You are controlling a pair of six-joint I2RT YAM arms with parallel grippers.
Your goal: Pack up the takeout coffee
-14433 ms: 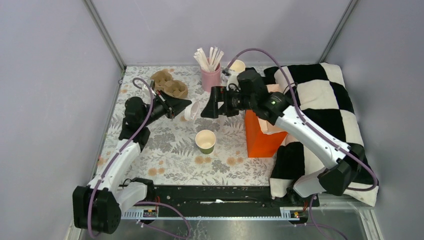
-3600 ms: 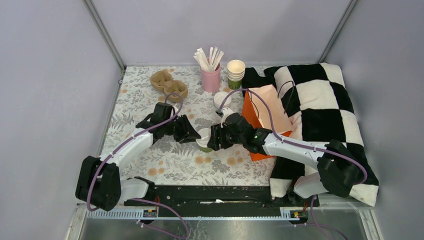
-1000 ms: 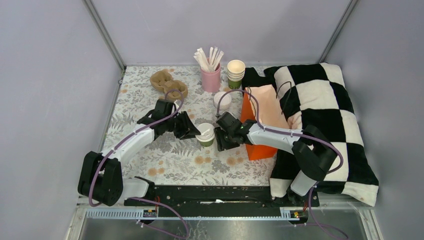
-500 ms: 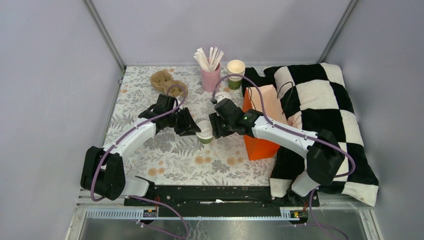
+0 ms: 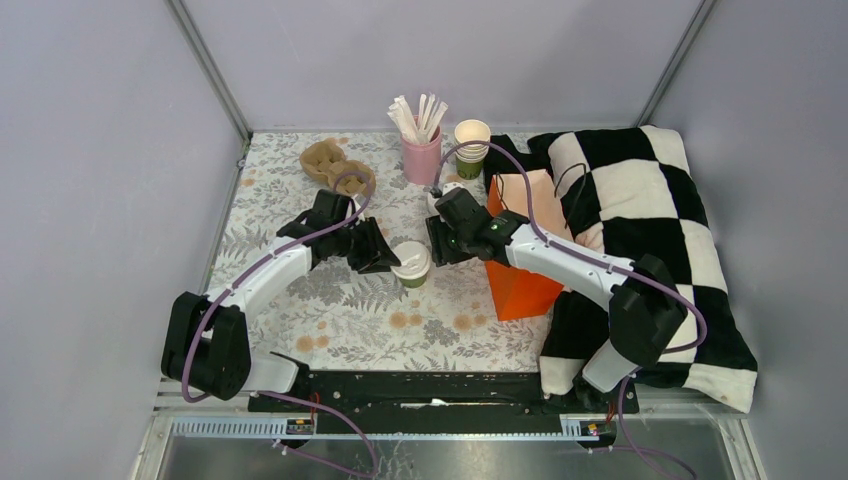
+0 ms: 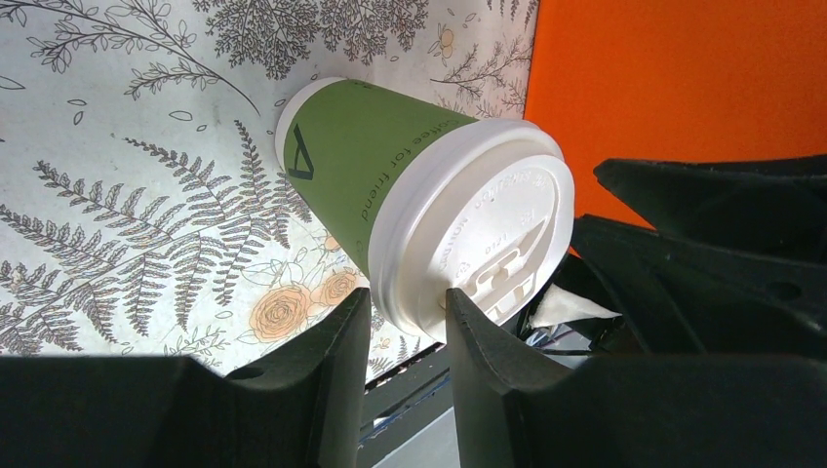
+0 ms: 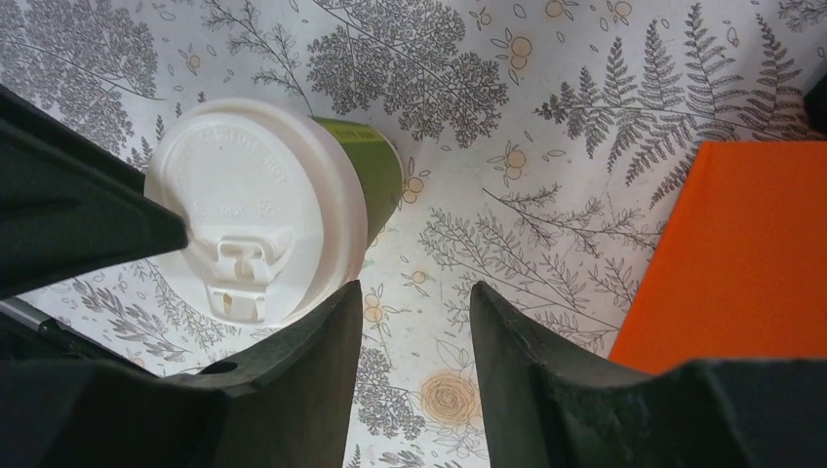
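Note:
The takeout coffee [image 5: 411, 262] is a green paper cup with a white lid [image 6: 478, 229] pressed on. It stands on the floral cloth left of the orange bag [image 5: 520, 285]. My left gripper [image 5: 392, 262] is at the cup's left side. In the left wrist view its narrow jaws [image 6: 408, 292] pinch the lid's rim, one finger on top and one against the side. My right gripper [image 5: 435, 248] is just right of the cup and apart from it. In the right wrist view it is open [image 7: 414, 292] with only cloth between the fingers, and the lidded cup [image 7: 263, 205] lies to its left.
The orange bag [image 7: 741, 253] stands open against a black-and-white checkered pillow [image 5: 650, 200]. A pink cup of white sticks [image 5: 421, 150] and a stack of green cups [image 5: 471, 145] stand at the back. A brown cardboard carrier [image 5: 335, 165] lies at the back left.
The white lid went onto the green cup. My right gripper has come down and partly closed to the right and rear of the cup. The left gripper has come down to the cup's left side.

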